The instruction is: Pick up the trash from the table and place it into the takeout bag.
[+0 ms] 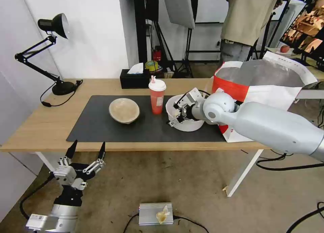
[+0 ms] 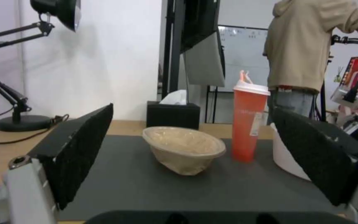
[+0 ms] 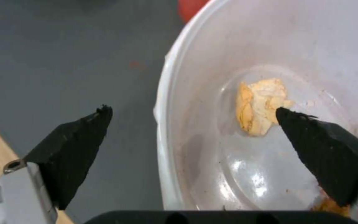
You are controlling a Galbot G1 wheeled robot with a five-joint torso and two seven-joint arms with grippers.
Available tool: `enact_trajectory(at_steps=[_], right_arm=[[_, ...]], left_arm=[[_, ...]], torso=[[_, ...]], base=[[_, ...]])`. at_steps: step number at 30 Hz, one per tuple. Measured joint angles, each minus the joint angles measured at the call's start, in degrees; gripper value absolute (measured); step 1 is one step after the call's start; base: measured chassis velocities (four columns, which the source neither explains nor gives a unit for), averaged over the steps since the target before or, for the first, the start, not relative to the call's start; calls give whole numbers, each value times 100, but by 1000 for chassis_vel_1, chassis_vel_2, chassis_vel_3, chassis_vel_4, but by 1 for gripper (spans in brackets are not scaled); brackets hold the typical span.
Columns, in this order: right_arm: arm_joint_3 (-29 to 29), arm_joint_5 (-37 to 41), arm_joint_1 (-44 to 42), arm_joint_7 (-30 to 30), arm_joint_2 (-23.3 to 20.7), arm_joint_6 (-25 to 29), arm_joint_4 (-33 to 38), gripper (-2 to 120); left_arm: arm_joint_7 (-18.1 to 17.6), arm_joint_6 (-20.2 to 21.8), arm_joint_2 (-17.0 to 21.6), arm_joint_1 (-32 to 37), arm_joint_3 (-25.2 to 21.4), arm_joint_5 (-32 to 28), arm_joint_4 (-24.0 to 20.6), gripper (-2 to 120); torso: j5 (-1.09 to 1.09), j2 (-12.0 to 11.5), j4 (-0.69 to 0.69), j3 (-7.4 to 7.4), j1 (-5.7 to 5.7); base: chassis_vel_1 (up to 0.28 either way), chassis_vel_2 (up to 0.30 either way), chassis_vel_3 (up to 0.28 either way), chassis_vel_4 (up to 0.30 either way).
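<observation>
The white bowl (image 1: 185, 123) sits on the grey mat (image 1: 101, 125), between the red cup (image 1: 157, 97) and the takeout bag (image 1: 266, 81). The right gripper (image 3: 191, 124) straddles its rim, jaws wide, one finger inside, one outside, grasping nothing. The beige bowl (image 1: 124, 110) lies left of the cup; the left gripper (image 1: 86, 150) hangs open and empty below the table (image 1: 33, 125) edge.

No text can be read in these pictures. The tall red cup (image 2: 248, 123) has a small white label on its side, but the print on it is too blurred to read. The whiteboard (image 2: 243, 59) behind it shows only faint marks.
</observation>
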Motion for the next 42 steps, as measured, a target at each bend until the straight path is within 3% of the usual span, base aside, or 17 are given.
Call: enact_trajectory(at_steps=[20,24,42], right_arm=[[68,-206,-164,-5,139,9,-225,94],[80,-210,-185,-6,109,9,-194,87],[109,-221,-263,1,197,10,-240,19]], left_arm=[[42,-72,-7,-10,14,8,103,100],[44,-73,-8,-16,29,16,105,100],[65,-128,-44,0,-32,18,154,100]], torso=[[0,0,0,0,0],[0,0,0,0,0],[0,0,-1,0,0]], base=[[0,0,0,0],[0,0,0,0],[0,0,0,0]])
